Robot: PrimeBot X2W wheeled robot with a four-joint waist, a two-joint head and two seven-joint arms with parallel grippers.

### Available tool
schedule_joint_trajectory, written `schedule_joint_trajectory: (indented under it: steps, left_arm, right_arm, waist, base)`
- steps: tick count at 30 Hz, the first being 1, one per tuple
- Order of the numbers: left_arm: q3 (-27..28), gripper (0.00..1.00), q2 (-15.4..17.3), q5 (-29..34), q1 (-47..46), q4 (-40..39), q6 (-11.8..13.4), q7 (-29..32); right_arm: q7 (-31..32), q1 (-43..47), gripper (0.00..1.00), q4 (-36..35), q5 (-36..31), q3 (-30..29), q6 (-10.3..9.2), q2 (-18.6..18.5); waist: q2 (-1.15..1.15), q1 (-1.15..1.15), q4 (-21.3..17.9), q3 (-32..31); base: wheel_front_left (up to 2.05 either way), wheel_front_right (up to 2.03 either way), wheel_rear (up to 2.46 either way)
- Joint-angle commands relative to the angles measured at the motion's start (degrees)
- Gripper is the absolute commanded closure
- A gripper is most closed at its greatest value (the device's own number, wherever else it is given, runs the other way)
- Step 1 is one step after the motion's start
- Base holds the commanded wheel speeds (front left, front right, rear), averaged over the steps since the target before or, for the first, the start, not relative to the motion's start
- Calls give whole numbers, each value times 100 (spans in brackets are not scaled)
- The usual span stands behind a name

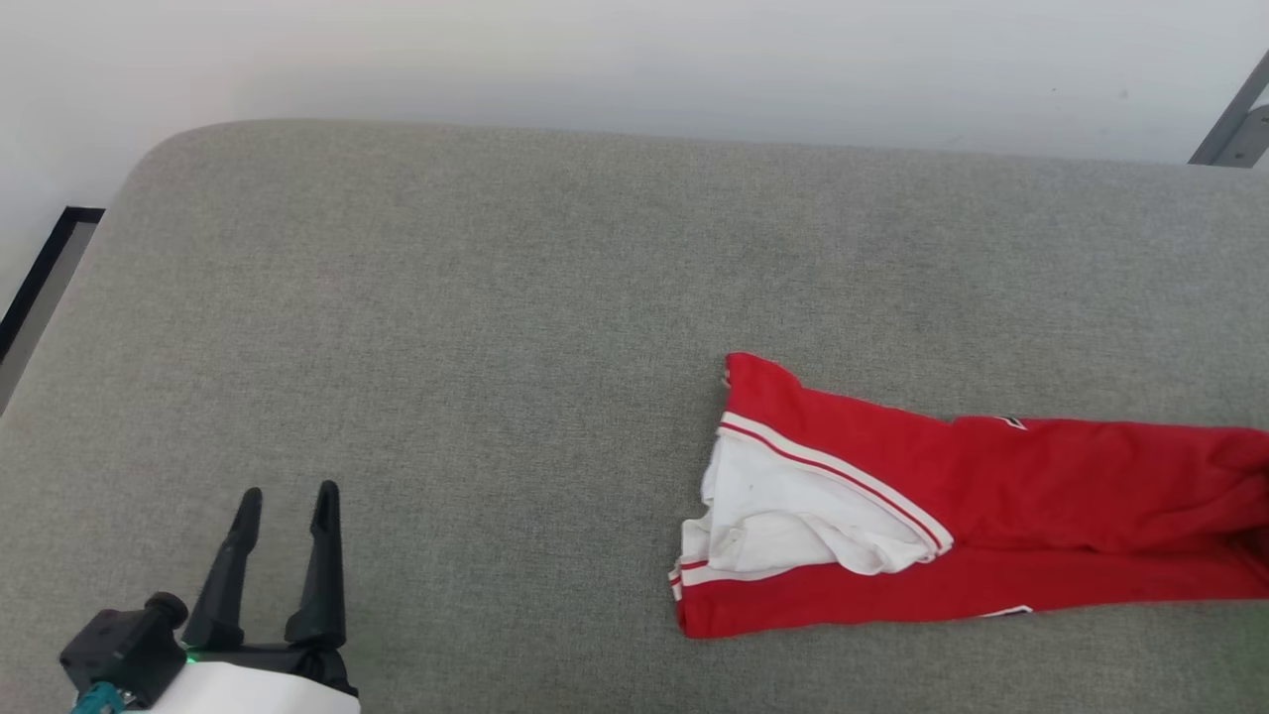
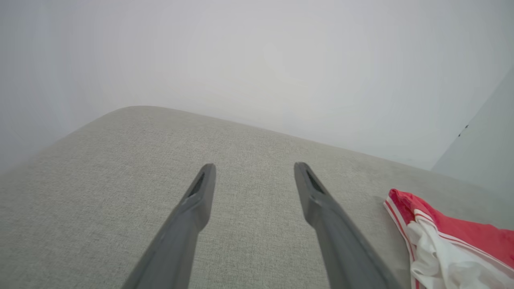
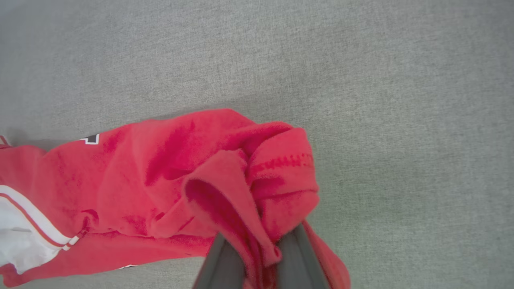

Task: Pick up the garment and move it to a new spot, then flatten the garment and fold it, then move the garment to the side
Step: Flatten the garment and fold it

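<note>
We are at the folding step: our right gripper [image 3: 260,257] pinches a bunched fold of the garment [image 1: 991,496], lying lower right in the head view (on the grey cushion [image 1: 496,297]). Our left gripper [image 1: 288,491] gapes empty, lower left. Next, we judge, comes the fold's release.

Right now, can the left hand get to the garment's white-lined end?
Probably yes: the left hand is open, and only bare grey cushion lies between it and that end of the garment.
</note>
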Motion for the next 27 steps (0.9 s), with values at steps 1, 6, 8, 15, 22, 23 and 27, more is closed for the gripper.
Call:
schedule_joint_trajectory:
  steps: [1, 6, 8, 15, 22, 23, 27]
  left_arm:
    - [42, 0, -61, 66, 22, 18, -46, -29]
    - [119, 0, -178, 183, 47, 32, -80, -29]
    - [69, 0, -153, 148, 100, -8, -85, -29]
    - [-33, 0, -26, 55, 129, -71, -88, -29]
    - [-209, 0, -13, 5, -3, -26, -89, -29]
    - [-236, 0, -8, 2, -24, -20, -89, -29]
    - [-335, 0, -8, -42, -98, 3, -88, -29]
  right_arm:
    - [-9, -53, 100, 53, -92, -19, 1, -9]
    - [248, -34, 100, -271, 141, 58, 1, 193]
    - [333, 18, 100, -616, 297, 122, 1, 337]
    - [680, 311, 100, -1936, 356, 718, 1, 878]
    - [726, 270, 100, -2318, 241, 1437, 1, 1302]
    - [689, 202, 100, -2290, 184, 1559, 1, 1328]
    - [480, -22, 100, -2018, 124, 1991, 1, 1515]
  waist:
    - [0, 0, -5, -17]
    - [0, 0, -7, -81]
    - [0, 0, -5, -94]
    - [0, 0, 118, -119]
    - [0, 0, 342, -113]
    - [0, 0, 383, -106]
    - [0, 0, 563, -82]
  base:
    - [0, 0, 0]
    - [0, 0, 0]
    - [0, 0, 0]
    - [0, 0, 0]
    - [0, 0, 0]
    - [0, 0, 0]
    - [0, 0, 0]
